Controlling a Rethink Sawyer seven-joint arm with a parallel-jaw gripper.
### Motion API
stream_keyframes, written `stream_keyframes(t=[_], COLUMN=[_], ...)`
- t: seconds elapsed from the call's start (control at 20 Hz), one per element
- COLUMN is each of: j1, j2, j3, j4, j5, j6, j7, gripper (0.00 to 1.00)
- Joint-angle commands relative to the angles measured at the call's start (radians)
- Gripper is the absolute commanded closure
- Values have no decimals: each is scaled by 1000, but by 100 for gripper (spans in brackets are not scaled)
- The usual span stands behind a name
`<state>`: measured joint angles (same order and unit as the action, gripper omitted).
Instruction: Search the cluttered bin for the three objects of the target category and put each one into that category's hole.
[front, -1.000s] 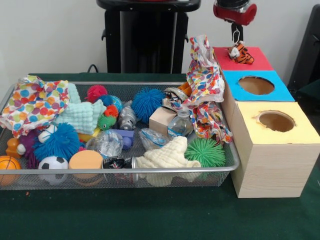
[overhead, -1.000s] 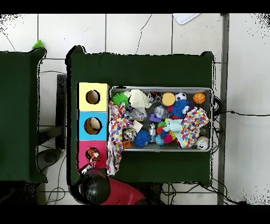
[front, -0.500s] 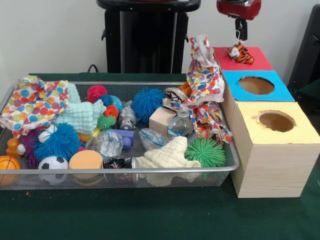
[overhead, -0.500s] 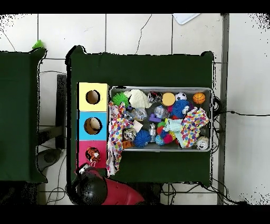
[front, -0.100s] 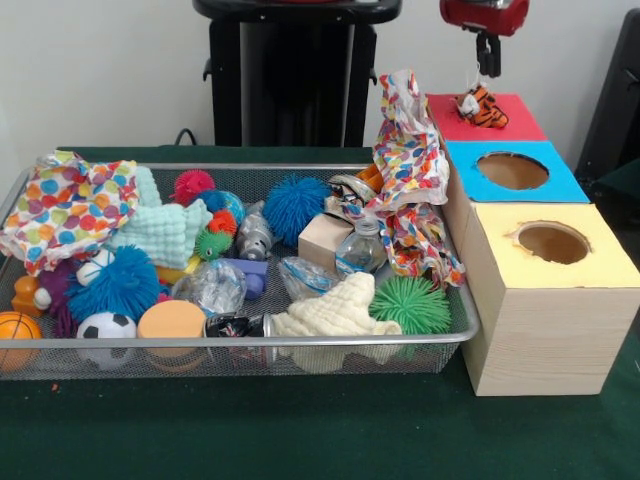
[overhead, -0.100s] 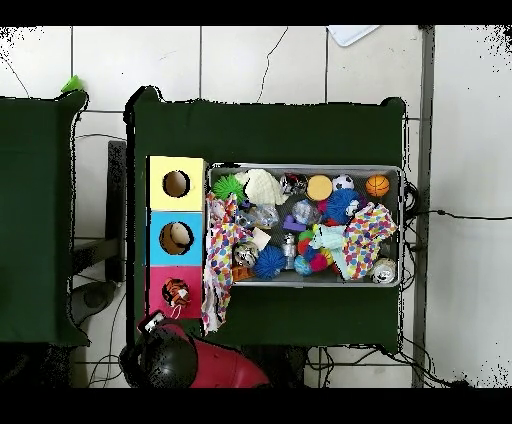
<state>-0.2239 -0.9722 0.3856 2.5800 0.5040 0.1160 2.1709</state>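
A small orange-and-black striped tiger toy (front, -0.100s: 480, 106) rests on top of the red box (front, -0.100s: 512, 126), over its hole; from above, the tiger toy (overhead, -0.100s: 176, 293) sits in the middle of the red box (overhead, -0.100s: 157, 280). My gripper (front, -0.100s: 487, 64) hangs above the toy, clear of it, just under the picture's top edge. Nothing shows in its grasp. In the overhead view the arm (overhead, -0.100s: 166, 358) is beyond the red box's end. The wire bin (front, -0.100s: 300, 343) holds a jumble of spiky balls, cloths, sports balls and bottles.
A blue box (front, -0.100s: 560, 186) and a yellow box (front, -0.100s: 600, 272), each with a round hole, stand in a row beside the red one. A dotted cloth (front, -0.100s: 410, 165) drapes over the bin's right rim against the boxes. The black pedestal (front, -0.100s: 290, 80) stands behind the bin.
The gripper has risen and drawn back from the tiger toy, which stays on the red box. In the overhead view the arm has barely shifted.
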Motion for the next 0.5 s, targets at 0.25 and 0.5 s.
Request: stream_keyframes(t=[0.25,0.5], j1=[47,72], j2=[4,-11], j3=[-140,-184], j4=[-155,-173], j5=[36,27], j6=[106,150], j7=[178,182], gripper=[100,100])
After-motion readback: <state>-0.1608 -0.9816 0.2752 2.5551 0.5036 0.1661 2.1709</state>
